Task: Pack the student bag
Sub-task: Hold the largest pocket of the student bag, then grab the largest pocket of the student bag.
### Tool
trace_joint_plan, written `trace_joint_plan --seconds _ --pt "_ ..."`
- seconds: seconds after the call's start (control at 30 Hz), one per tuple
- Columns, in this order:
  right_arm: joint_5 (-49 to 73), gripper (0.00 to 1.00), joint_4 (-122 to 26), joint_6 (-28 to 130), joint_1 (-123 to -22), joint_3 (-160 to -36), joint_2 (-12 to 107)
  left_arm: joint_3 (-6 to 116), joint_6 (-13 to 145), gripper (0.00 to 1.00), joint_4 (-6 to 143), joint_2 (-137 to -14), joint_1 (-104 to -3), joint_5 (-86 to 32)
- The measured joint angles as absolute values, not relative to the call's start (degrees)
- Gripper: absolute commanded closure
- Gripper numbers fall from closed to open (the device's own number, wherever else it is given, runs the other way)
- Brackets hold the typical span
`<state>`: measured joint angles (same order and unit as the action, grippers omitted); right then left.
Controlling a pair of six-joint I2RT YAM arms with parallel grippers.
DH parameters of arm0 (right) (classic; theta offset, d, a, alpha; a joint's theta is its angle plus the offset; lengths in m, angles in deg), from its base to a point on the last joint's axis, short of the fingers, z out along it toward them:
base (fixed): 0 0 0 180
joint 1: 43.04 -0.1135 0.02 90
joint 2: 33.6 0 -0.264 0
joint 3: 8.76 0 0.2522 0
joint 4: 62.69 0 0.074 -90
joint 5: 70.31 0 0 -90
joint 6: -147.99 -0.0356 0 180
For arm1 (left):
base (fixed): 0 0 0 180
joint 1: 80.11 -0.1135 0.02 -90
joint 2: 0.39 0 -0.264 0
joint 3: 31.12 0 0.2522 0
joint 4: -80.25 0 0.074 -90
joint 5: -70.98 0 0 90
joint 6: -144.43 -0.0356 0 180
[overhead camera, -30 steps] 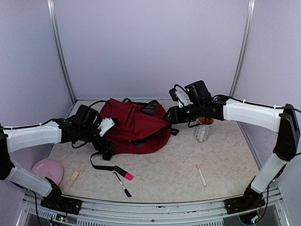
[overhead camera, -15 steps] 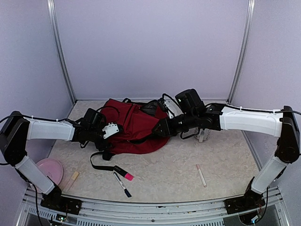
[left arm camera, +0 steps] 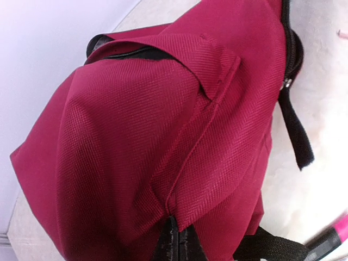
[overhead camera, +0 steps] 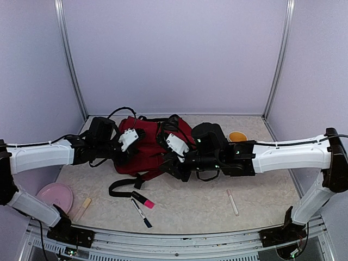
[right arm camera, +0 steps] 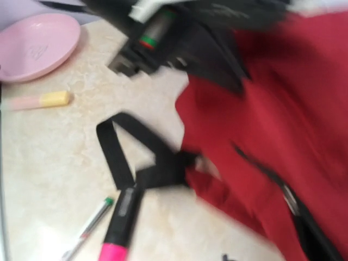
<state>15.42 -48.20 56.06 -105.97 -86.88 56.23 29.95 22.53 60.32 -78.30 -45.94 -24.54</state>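
Note:
The student bag (overhead camera: 149, 145) is a dark red backpack, bunched up at the back middle of the table. It fills the left wrist view, where it (left arm camera: 163, 125) shows a raised fold and a black zipper. My left gripper (left arm camera: 176, 232) is shut on that fold of red fabric, at the bag's left side (overhead camera: 137, 148). My right gripper (overhead camera: 173, 166) hangs well above the bag's front edge. The right wrist view is blurred, its fingers barely show, and I cannot tell how the jaws stand. A black strap (right arm camera: 125, 157) loops out from the bag onto the table.
A black-and-pink highlighter (overhead camera: 142, 200) and a pen (overhead camera: 141, 213) lie in front of the bag. A pink plate (overhead camera: 54, 196) and a yellow-capped stick (overhead camera: 83, 207) are at the front left. A pale stick (overhead camera: 232, 202) lies front right. An orange-topped cup (overhead camera: 237, 136) stands back right.
My left gripper closed on the bag's fabric, and the bag has bunched up. My right arm swung left and toward the front, from beside the cup to the bag's front edge.

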Motion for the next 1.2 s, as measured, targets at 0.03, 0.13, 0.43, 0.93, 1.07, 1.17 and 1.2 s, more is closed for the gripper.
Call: trace_joint_plan --seconds 0.03,0.13,0.43,0.93,1.07,1.17,1.2 --pt "16.67 0.56 -49.33 58.33 -106.80 -86.90 56.77 29.95 24.33 1.00 60.49 -78.15 -45.09 -24.72" --pt "21.10 0.53 -53.00 64.38 -108.60 -86.13 58.83 30.12 30.66 1.00 60.38 -78.30 -41.18 -24.85" --pt "29.30 0.49 -58.64 67.44 -108.99 -79.07 59.18 31.92 41.77 1.00 59.75 -80.07 -36.04 -26.07" --pt "29.30 0.24 -44.59 8.98 -105.06 -80.21 53.91 31.98 46.71 1.00 63.49 -82.56 -31.65 -26.49" --pt "29.21 0.27 -42.86 4.32 -105.06 -83.01 57.84 32.24 46.68 1.00 63.58 -82.96 -30.88 -26.45" --pt "29.41 0.32 -42.99 2.42 -104.75 -83.49 58.50 32.62 46.58 1.00 63.66 -83.22 -30.25 -26.47" --pt "29.39 0.34 -43.17 1.85 -104.62 -83.47 58.52 32.64 46.49 1.00 63.71 -83.29 -30.14 -26.47"
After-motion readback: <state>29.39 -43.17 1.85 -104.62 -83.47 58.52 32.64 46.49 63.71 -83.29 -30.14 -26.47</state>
